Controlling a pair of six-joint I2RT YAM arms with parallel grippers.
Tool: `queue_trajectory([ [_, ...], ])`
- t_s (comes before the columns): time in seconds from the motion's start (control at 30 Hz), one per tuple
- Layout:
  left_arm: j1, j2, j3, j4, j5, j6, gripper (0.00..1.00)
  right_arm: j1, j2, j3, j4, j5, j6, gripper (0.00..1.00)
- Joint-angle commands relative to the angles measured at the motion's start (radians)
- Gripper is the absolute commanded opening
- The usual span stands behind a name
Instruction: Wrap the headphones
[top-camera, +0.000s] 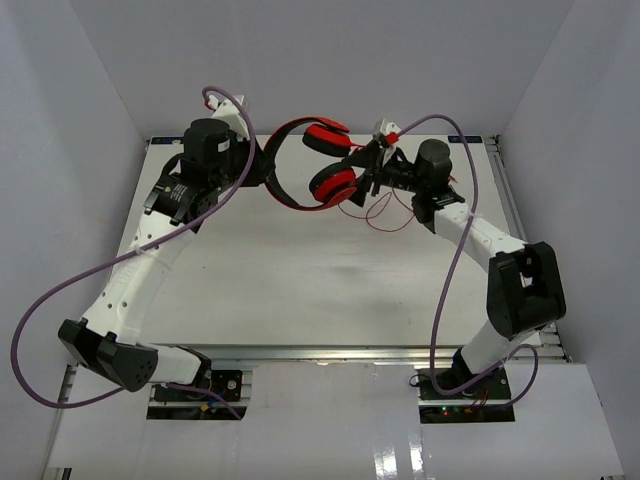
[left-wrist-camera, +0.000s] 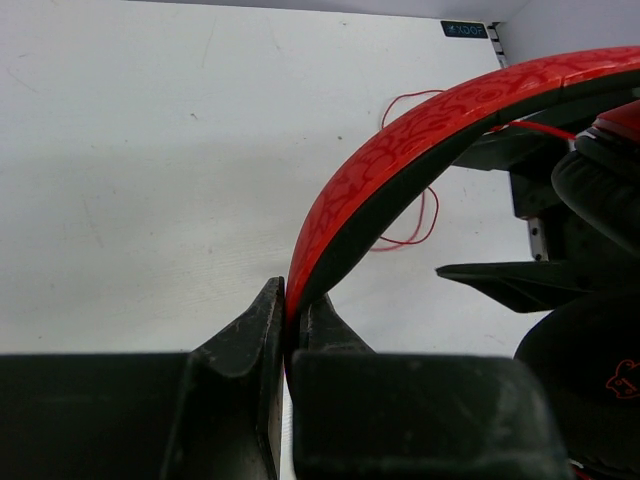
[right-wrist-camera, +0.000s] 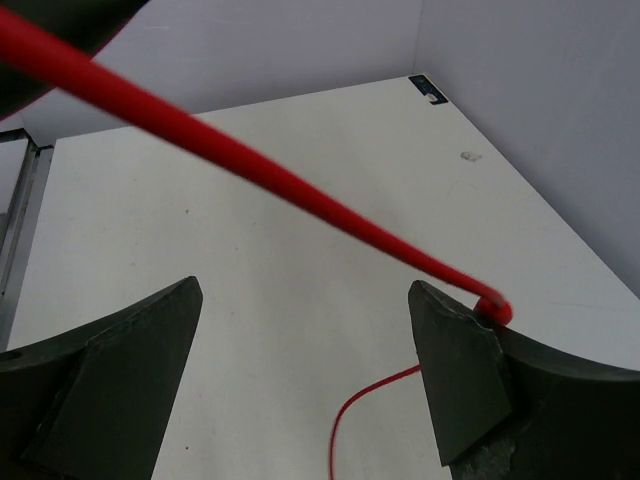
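The red headphones (top-camera: 312, 160) hang above the far middle of the table, their black-lined headband (left-wrist-camera: 420, 140) arching up to the right. My left gripper (left-wrist-camera: 288, 312) is shut on the headband's middle; in the top view the left gripper (top-camera: 264, 166) is at the band's left side. A black ear pad (left-wrist-camera: 600, 185) fills the right edge of the left wrist view. My right gripper (right-wrist-camera: 305, 287) is open beside the lower cup (top-camera: 333, 185). The thin red cable (right-wrist-camera: 250, 165) crosses above the jaws and hooks over the right finger (right-wrist-camera: 455, 370). More cable loops lie on the table (top-camera: 385, 210).
White walls enclose the table (top-camera: 300, 280) on three sides. Thick purple robot cables (top-camera: 455, 270) arc above both arms. A metal rail (top-camera: 505, 185) runs along the right table edge. A small black label (left-wrist-camera: 463, 29) marks the far corner.
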Motion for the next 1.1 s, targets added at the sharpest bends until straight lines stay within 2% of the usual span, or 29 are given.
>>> queue_trajectory([
  [0.0,0.038,-0.001,0.120,0.118,0.122,-0.148,0.00,0.023,0.118,-0.128,0.739,-0.164,0.444,0.96],
  [0.1,0.059,0.028,0.189,0.189,0.173,-0.217,0.00,0.042,0.216,-0.157,1.059,-0.195,0.724,0.92],
  [0.17,0.071,0.059,0.235,0.204,0.208,-0.249,0.00,0.045,0.232,-0.154,1.114,-0.183,0.766,0.91],
  [0.2,0.076,0.072,0.270,0.206,0.221,-0.262,0.00,0.046,0.223,-0.155,1.069,-0.175,0.732,0.91],
  [0.27,0.080,0.094,0.316,0.205,0.231,-0.272,0.00,0.050,0.192,-0.165,0.930,-0.164,0.615,0.91],
  [0.33,0.083,0.103,0.350,0.200,0.230,-0.273,0.00,0.058,0.139,-0.168,0.662,-0.147,0.414,0.91],
  [0.43,0.089,0.111,0.371,0.191,0.223,-0.270,0.00,0.088,0.068,-0.191,0.405,-0.110,0.168,0.91],
  [0.47,0.090,0.109,0.370,0.189,0.220,-0.267,0.00,0.096,0.038,-0.196,0.344,-0.074,0.106,0.91],
  [0.6,0.095,0.107,0.356,0.182,0.204,-0.251,0.00,0.153,-0.021,-0.160,-0.072,0.079,-0.290,0.91],
  [0.67,0.097,0.107,0.360,0.166,0.182,-0.226,0.00,0.165,-0.036,-0.091,-0.352,0.018,-0.543,0.91],
  [0.7,0.100,0.108,0.362,0.149,0.165,-0.214,0.00,0.164,-0.047,-0.058,-0.492,-0.072,-0.666,0.90],
  [0.77,0.108,0.109,0.363,0.128,0.129,-0.188,0.00,0.166,-0.086,-0.010,-0.785,-0.125,-0.931,0.85],
  [0.83,0.117,0.108,0.345,0.118,0.109,-0.164,0.00,0.165,-0.170,-0.049,-0.850,-0.057,-1.010,0.84],
  [0.93,0.125,0.098,0.311,0.116,0.099,-0.144,0.00,0.161,-0.271,-0.089,-0.852,0.031,-1.021,0.85],
  [1.07,0.130,0.094,0.278,0.121,0.108,-0.130,0.00,0.129,-0.317,-0.079,-0.828,0.064,-0.876,0.85],
])
